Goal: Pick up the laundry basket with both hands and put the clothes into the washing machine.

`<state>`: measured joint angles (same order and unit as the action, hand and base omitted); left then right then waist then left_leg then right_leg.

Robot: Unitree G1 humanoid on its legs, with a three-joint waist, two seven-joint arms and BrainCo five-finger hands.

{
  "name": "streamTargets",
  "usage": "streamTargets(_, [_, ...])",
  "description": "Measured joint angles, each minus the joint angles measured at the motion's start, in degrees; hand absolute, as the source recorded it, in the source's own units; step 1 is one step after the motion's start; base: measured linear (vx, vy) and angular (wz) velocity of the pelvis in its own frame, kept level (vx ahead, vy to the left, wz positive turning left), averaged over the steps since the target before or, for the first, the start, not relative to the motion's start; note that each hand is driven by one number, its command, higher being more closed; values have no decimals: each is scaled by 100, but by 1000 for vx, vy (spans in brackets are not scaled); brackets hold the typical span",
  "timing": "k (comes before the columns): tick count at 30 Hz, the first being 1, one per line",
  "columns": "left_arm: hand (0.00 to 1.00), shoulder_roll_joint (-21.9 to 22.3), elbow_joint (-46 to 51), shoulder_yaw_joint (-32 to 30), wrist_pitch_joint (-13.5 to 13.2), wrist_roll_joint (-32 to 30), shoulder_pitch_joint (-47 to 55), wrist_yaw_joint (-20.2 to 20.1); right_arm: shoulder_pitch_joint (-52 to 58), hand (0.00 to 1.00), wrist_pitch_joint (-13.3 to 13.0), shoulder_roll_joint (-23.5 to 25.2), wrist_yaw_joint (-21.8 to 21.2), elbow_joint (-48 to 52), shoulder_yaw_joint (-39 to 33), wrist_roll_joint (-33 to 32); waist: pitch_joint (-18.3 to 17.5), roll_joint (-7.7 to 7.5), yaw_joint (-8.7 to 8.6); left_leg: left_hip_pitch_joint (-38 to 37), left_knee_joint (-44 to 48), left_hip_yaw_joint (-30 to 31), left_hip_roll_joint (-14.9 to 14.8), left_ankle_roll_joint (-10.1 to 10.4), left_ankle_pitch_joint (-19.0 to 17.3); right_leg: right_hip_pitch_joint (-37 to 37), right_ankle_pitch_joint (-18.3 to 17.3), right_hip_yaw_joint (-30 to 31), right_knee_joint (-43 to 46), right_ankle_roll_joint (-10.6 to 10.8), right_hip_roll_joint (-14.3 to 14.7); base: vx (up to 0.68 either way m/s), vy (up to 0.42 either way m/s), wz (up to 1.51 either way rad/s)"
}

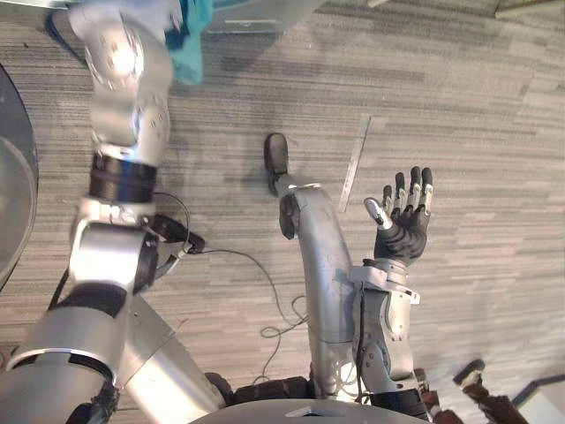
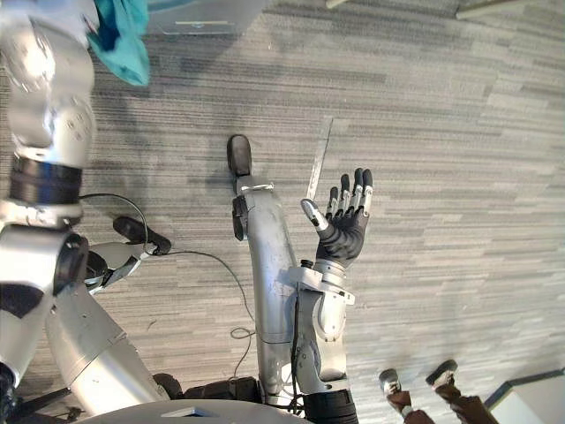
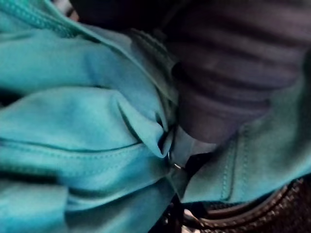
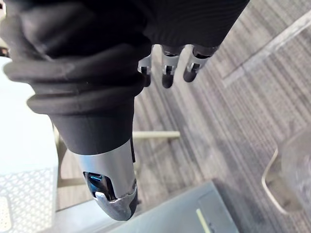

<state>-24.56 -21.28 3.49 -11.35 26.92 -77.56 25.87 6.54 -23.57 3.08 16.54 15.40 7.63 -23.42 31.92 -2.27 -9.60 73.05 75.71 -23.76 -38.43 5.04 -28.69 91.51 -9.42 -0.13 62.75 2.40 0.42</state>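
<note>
A teal garment (image 1: 190, 35) hangs at the far end of my raised left arm, at the top left. The left wrist view has folds of this teal garment (image 3: 82, 121) bunched against the hand's dark ribbed cover (image 3: 233, 73); the fingers are buried in the cloth. Beside them a dark woven rim (image 3: 272, 213) shows, perhaps the basket. My right hand (image 1: 406, 225) is held up over the floor in the middle, palm open, fingers (image 4: 165, 68) straight, holding nothing.
A dark round shape (image 1: 13, 177), maybe the washer door, sits at the left edge. A grey panel (image 1: 256, 13) lies along the top. A thin metal strip (image 1: 356, 163) lies on the striped floor. A person's shoes (image 1: 477, 375) stand at the lower right.
</note>
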Motion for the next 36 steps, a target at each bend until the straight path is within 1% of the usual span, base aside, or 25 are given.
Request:
streamTargets(2, [100, -182, -264, 104, 101, -158, -664, 19, 0, 0, 5, -32, -16, -72, -17, -120, 1, 1, -65, 12, -5, -74, -17, -34, -19, 21, 88, 26, -109, 14, 18, 20, 65, -22])
streamTargets(4, [100, -468, -541, 219, 370, -582, -1774, 141, 0, 0, 75, -27, -61, -137, -104, -348, 9, 6, -78, 15, -2, -191, -59, -80, -43, 53, 244, 97, -279, 35, 97, 30, 96, -27])
streamTargets(6, [100, -625, -731, 330, 469, -715, -2297, 251, -2, 0, 107, -27, -105, -156, -111, -393, 9, 7, -91, 15, -58, -237, -54, -82, -44, 53, 296, 96, -386, 49, 100, 20, 83, -13])
streamTargets(7, [100, -786, -867, 407, 535, -723, -2560, 286, -4, 0, 131, -30, -104, -154, -125, -401, 10, 7, -78, 16, -126, -286, -51, -82, -44, 55, 340, 89, -483, 54, 101, 12, 58, -3])
streamTargets(10, [100, -855, -875, 621, 619, -596, -2989, 356, -121, 0, 225, -34, -104, -183, -219, -427, 13, 14, -34, 67, -242, -308, -12, -84, -42, 54, 419, 77, -670, 87, 94, 15, 76, 0])
streamTargets(12, [100, -832, -926, 910, 681, -647, -3319, 338, -304, 0, 376, -34, -94, -245, -380, -422, 18, 23, -8, 101, -310, -330, 62, -89, -40, 53, 466, 80, -779, 103, 42, 22, 95, 6])
streamTargets(13, [0, -825, -956, 972, 694, -678, -3346, 334, -317, 0, 386, -34, -95, -235, -405, -421, 25, 35, -7, 103, -324, -330, 98, -90, -41, 53, 467, 80, -785, 103, 10, 27, 101, 12])
streamTargets(14, [0, -808, -1055, 1054, 784, -855, -3390, 327, -345, 0, 402, -34, -98, -235, -441, -414, 27, 39, -5, 105, -363, -347, 140, -98, -45, 51, 481, 78, -810, 114, -27, 29, 98, 7])
streamTargets(15, [0, -812, -1192, 1066, 928, -1192, -3430, 211, -348, 0, 406, -30, -105, -221, -465, -414, 28, 39, 2, 110, -410, -376, 161, -108, -40, 48, 534, 72, -864, 132, -42, 29, 96, 3])
streamTargets(16, [0, -829, -1270, 1066, 991, -1357, -3430, 152, -348, 0, 406, -28, -105, -221, -482, -415, 28, 40, 5, 109, -426, -391, 170, -109, -40, 48, 551, 64, -898, 128, -53, 29, 91, -3])
streamTargets(18, [0, -873, -1635, 1068, 1327, -2376, -3421, -135, -343, 0, 409, -23, -151, -220, -520, -433, 28, 40, 19, 109, -481, -452, 197, -124, -35, 47, 601, 61, -993, 110, -75, 30, 101, -2])
streamTargets(19, [0, -876, -1724, 1071, 1380, -2564, -3406, -190, -341, 0, 409, -23, -161, -222, -548, -435, 28, 41, 25, 109, -484, -457, 200, -125, -34, 46, 604, 58, -999, 108, -80, 25, 90, 1])
streamTargets(20, [0, -893, -1879, 1071, 1492, -3030, -3366, -339, -338, 0, 405, -19, -228, -236, -558, -460, 28, 41, 36, 109, -486, -457, 207, -125, -34, 46, 604, 48, -1000, 107, -92, 14, 66, 2])
streamTargets(21, [0, -950, -1934, 1068, 1542, -3469, -3281, -478, -334, 0, 403, -22, -333, -249, -569, -573, 28, 41, 42, 109, -493, -457, 213, -127, -33, 45, 607, 44, -1004, 104, -96, 12, 63, 1])
streamTargets(22, [0, -985, -1955, 1068, 1548, -3641, -3236, -533, -328, 0, 402, -23, -380, -265, -578, -603, 28, 42, 48, 108, -497, -459, 213, -127, -32, 45, 611, 41, -1012, 99, -96, 9, 60, -1])
streamTargets(23, [0, -1052, -1995, 1054, 1591, -4030, -3142, -633, -300, 0, 392, -24, -456, -286, -590, -670, 29, 44, 63, 108, -511, -463, 212, -135, -28, 43, 634, 34, -1041, 99, -93, 6, 48, -3])
streamTargets(26, [0, -1124, -1999, 1017, 1689, -4677, -2915, -862, -143, 0, 348, -40, -658, -293, -628, -896, 34, 56, 148, 106, -650, -555, 211, -201, 46, 9, 791, 36, -1303, 105, -60, 5, 58, -6])
streamTargets(28, [0, -1128, -2058, 988, 1686, -4853, -2747, -1034, -137, 0, 341, -78, -748, -344, -669, -1031, 38, 70, 189, 100, -724, -592, 210, -224, 92, -41, 897, 30, -1480, 106, -43, 3, 69, -8])
streamTargets(29, [0, -1127, -2115, 961, 1687, -4842, -2660, -1143, -137, 0, 341, -97, -777, -400, -670, -1038, 37, 74, 192, 93, -751, -599, 211, -232, 106, -74, 938, 25, -1548, 105, -38, -2, 86, -11])
streamTargets(30, [0, -1094, -2256, 819, 1708, -4622, -2567, -1359, -136, 0, 357, -105, -781, -499, -670, -1037, 38, 79, 189, 92, -818, -602, 213, -255, 158, -153, 1036, -4, -1721, 107, -32, -6, 72, -7])
streamTargets(32, [0, -1081, -2300, 776, 1771, -4407, -2550, -1515, -101, 0, 380, -127, -784, -565, -680, -1039, 38, 80, 197, 92, -902, -609, 236, -274, 223, -216, 1140, -21, -1896, 103, -32, -16, 69, -2])
streamTargets(34, [0, -1080, -2283, 794, 1779, -4263, -2591, -1563, -46, 0, 419, -190, -838, -633, -676, -1044, 38, 81, 202, 93, -941, -609, 254, -292, 263, -264, 1211, -27, -1999, 96, -34, -28, 61, 1])
streamTargets(35, [0, -1087, -2222, 819, 1780, -4298, -2619, -1507, 12, 0, 422, -205, -894, -646, -664, -1050, 38, 80, 204, 94, -956, -611, 262, -300, 280, -274, 1237, -26, -2033, 100, -38, -31, 57, 0])
streamTargets(36, [0, -1111, -2137, 864, 1777, -4472, -2653, -1360, 29, 0, 412, -228, -949, -706, -666, -1089, 38, 81, 200, 94, -978, -611, 264, -302, 304, -304, 1280, -35, -2099, 98, -36, -19, 32, -2])
